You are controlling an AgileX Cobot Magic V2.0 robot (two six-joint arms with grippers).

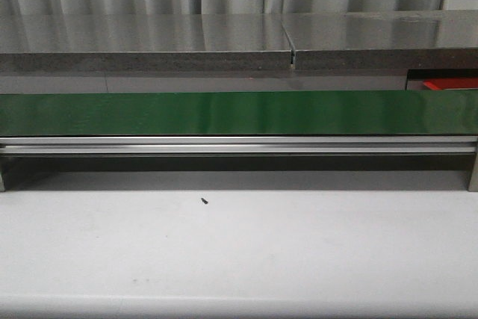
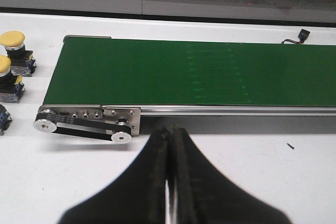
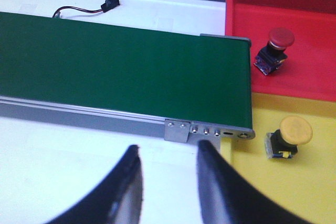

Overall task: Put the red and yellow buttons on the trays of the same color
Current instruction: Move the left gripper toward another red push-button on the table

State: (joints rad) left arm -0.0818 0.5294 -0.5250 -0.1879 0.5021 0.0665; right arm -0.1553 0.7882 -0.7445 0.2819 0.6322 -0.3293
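Note:
In the right wrist view a red button (image 3: 275,46) lies on the red tray (image 3: 304,9) and a yellow button (image 3: 290,136) lies on the yellow tray (image 3: 315,192), both past the belt's end. My right gripper (image 3: 169,149) is open and empty over the white table before the belt. In the left wrist view two yellow buttons (image 2: 14,45) (image 2: 5,77) stand on the table beside the belt's other end. My left gripper (image 2: 170,132) is shut and empty near the belt's edge. The red tray's edge (image 1: 448,83) shows in the front view; no gripper shows there.
The long green conveyor belt (image 1: 239,112) crosses the table on a metal frame (image 2: 89,119). A tiny black speck (image 1: 203,201) lies on the white table. A small black connector with wires (image 3: 107,2) lies behind the belt. A grey ledge (image 1: 149,42) runs along the back.

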